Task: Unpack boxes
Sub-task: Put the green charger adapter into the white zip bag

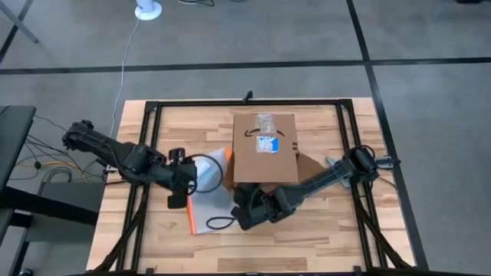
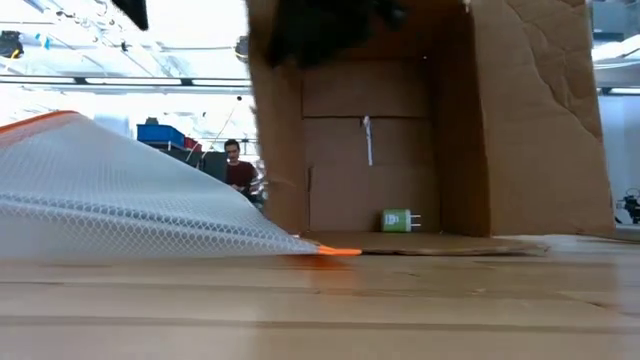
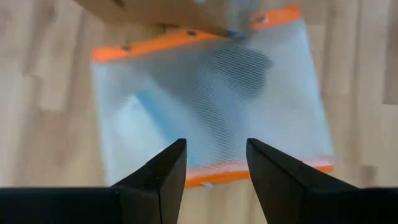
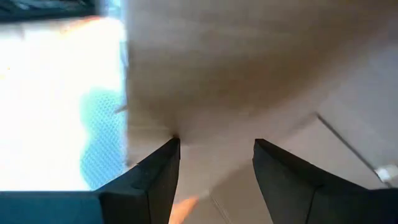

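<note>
High view: at centre left, the left gripper (image 1: pixel 182 184) is held with fingers apart over a mesh pouch (image 1: pixel 209 201). At centre, the box (image 1: pixel 265 147) lies lengthwise up-down, its opening facing the lower edge. The right gripper (image 1: pixel 242 208), fingers spread, is placed at that opening.

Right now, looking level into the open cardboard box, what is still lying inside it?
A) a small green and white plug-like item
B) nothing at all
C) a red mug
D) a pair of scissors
A: the low view looks into the box, where a small green and white item sits on its inner floor near the back wall.
</note>
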